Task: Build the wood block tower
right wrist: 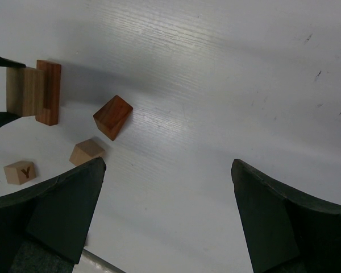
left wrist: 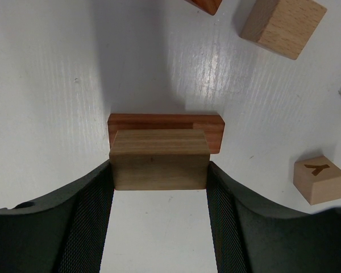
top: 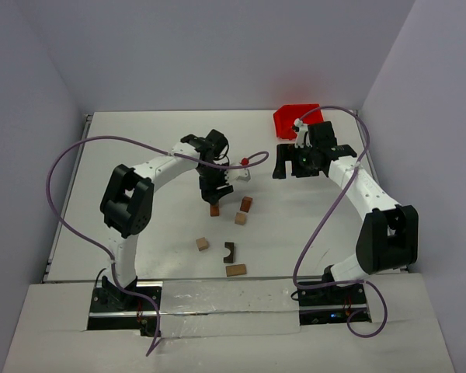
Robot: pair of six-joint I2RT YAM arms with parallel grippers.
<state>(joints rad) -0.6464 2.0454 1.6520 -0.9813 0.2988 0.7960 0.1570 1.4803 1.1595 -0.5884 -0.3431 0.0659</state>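
Left tool (top: pixel 217 194) downward, clamping block (left wrist: pixel 159 162) (arm (top: pixel 154 172) arched)

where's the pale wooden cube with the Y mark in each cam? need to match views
Top external: the Y-marked pale wooden cube sits left of the dark arch block, mark unreadable.
Left wrist: cube low at the right edge.
Right wrist: cube at lower left.
Shared landmark: the red-brown wooden bar.
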